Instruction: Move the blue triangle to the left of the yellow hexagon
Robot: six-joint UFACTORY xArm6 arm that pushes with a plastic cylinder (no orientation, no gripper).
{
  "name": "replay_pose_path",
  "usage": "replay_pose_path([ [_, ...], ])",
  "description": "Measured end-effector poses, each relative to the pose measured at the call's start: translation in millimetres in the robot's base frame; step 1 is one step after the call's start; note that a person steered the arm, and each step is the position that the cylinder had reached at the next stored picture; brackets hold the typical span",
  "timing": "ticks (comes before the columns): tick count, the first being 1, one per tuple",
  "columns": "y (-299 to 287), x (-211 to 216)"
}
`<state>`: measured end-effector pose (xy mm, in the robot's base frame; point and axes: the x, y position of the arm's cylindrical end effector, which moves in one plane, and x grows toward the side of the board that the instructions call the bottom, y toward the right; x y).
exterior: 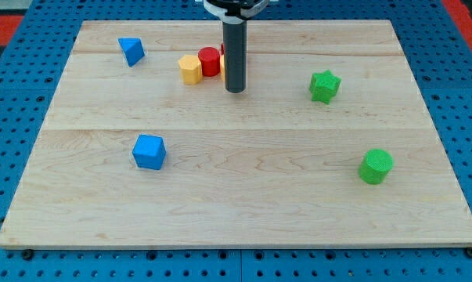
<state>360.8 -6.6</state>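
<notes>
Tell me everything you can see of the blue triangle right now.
The blue triangle is a small solid wedge-shaped block, matte like plastic, lying flat on the wooden board near the view's top-left corner. Nothing touches it. It sits apart, to the view's left of the yellow hexagon. My tip is well off to its right, beyond the hexagon.

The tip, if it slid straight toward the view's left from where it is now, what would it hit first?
Probably nothing: my tip sits just below the yellow hexagon and red cylinder. The wooden board looks free leftward, though depth is unclear.
</notes>
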Motion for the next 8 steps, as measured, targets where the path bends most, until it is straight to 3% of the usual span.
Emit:
replay_pose_path([
  [2,-85,27],
  [4,-154,25],
  [6,-211,-17],
  [8,-211,-99],
])
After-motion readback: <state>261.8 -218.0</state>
